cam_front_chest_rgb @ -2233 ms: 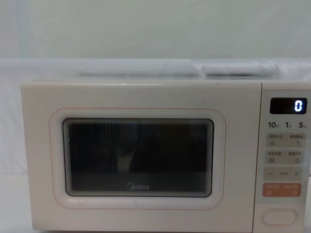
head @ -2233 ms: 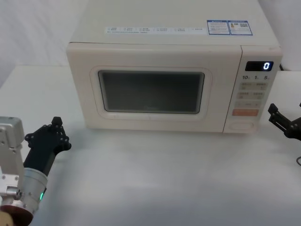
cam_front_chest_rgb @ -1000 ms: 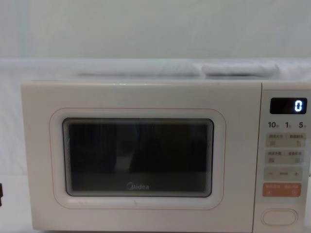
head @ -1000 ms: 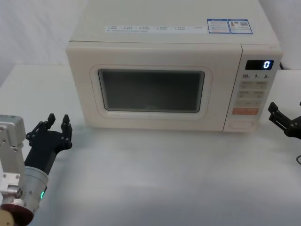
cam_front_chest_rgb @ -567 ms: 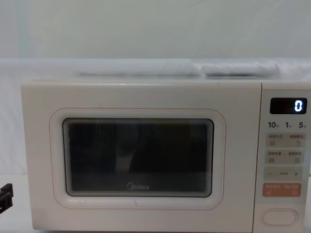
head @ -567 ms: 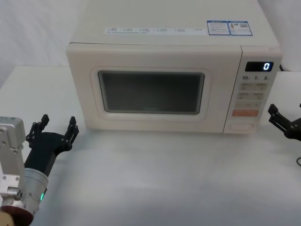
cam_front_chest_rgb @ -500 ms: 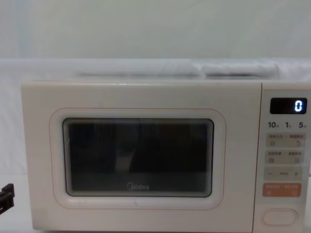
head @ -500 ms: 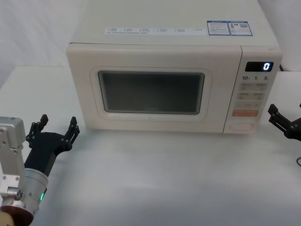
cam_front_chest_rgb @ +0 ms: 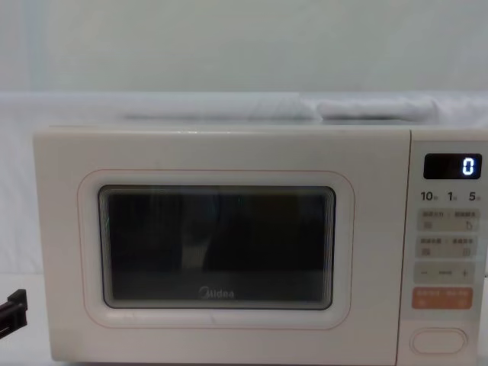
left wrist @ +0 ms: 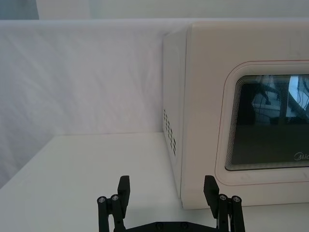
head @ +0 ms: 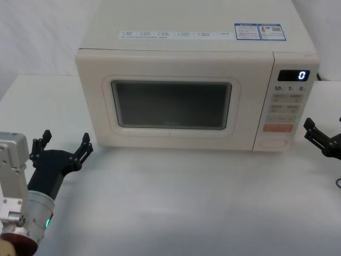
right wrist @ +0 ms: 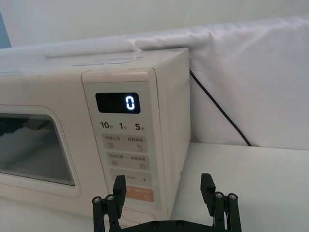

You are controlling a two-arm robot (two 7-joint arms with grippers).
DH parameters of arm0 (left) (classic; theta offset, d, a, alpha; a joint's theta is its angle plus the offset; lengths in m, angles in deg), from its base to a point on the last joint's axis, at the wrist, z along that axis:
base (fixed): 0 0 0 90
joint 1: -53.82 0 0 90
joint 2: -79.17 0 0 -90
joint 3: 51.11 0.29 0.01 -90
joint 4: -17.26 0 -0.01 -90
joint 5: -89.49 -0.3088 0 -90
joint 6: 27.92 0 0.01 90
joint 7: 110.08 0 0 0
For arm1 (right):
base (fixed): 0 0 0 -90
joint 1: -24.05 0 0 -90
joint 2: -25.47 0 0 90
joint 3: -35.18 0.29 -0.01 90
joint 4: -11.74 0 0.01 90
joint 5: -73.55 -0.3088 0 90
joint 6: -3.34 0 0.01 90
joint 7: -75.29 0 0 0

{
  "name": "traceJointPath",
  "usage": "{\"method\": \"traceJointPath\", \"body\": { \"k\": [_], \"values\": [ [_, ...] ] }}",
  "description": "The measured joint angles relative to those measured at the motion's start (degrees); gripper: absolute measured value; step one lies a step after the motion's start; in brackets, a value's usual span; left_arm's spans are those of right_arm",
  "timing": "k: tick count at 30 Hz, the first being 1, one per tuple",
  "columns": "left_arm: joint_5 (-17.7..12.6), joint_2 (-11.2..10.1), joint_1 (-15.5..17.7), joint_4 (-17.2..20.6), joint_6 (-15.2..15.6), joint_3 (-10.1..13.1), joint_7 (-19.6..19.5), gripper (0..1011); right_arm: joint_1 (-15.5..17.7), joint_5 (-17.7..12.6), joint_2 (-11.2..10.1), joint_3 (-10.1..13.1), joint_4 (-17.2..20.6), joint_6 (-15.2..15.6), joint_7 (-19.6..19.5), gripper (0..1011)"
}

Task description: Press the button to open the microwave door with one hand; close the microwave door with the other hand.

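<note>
The cream microwave (head: 186, 32) stands at the back of the white table, its display reading 0. The microwave door (head: 171, 104) is closed flat against the front, as in the chest view (cam_front_chest_rgb: 217, 248). The oval button (head: 273, 142) sits at the bottom of the control panel (cam_front_chest_rgb: 438, 341), untouched. My left gripper (head: 65, 138) hovers low by the microwave's front left corner, open and holding nothing (left wrist: 166, 186). My right gripper (head: 325, 129) waits to the right of the control panel, also open and holding nothing (right wrist: 163, 186).
A black power cable (right wrist: 217, 108) runs down the white cloth behind the microwave's right side. Bare white table (head: 186, 202) stretches in front of the microwave between both arms.
The left gripper's fingers have spread from close together to wide apart, without the arm moving much. The right gripper and the microwave door have stayed as they were.
</note>
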Motion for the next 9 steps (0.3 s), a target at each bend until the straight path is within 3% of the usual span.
{"method": "traceJointPath", "body": {
  "k": [9],
  "values": [
    [0.0,0.0,0.0,0.0,0.0,0.0,0.0,1001,0.0,0.0,0.0,0.0,0.0,0.0,0.0,1003]
  ]
}}
